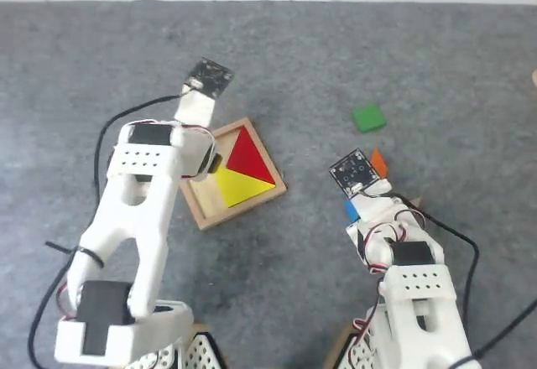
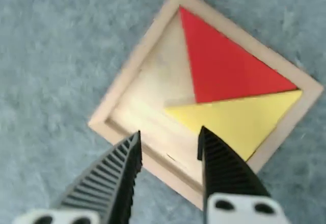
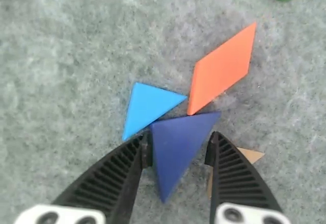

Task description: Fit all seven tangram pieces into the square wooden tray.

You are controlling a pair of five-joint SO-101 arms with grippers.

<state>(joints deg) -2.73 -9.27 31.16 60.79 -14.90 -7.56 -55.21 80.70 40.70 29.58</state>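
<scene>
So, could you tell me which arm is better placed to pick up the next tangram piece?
The right, I'd say. The right hand is open and straddles the dark blue triangle, ready to close. The left hand hovers open and empty over the tray.

White moulded shells with black motor blocks make up the left arm (image 1: 134, 218), at 7 o'clock in the high view, and the right arm (image 1: 415, 289), at 5 o'clock. Rows of small holes are set in the upper housings. Black cables (image 1: 102, 147) are looped off each arm, and thin red and white wires are bunched at the joints. A dark square circuit board (image 1: 209, 75) is mounted on each wrist. The left gripper (image 2: 168, 137) and right gripper (image 3: 178, 140) are fitted with black, ribbed, tapering fingers (image 2: 114, 178) on white mounts.
</scene>
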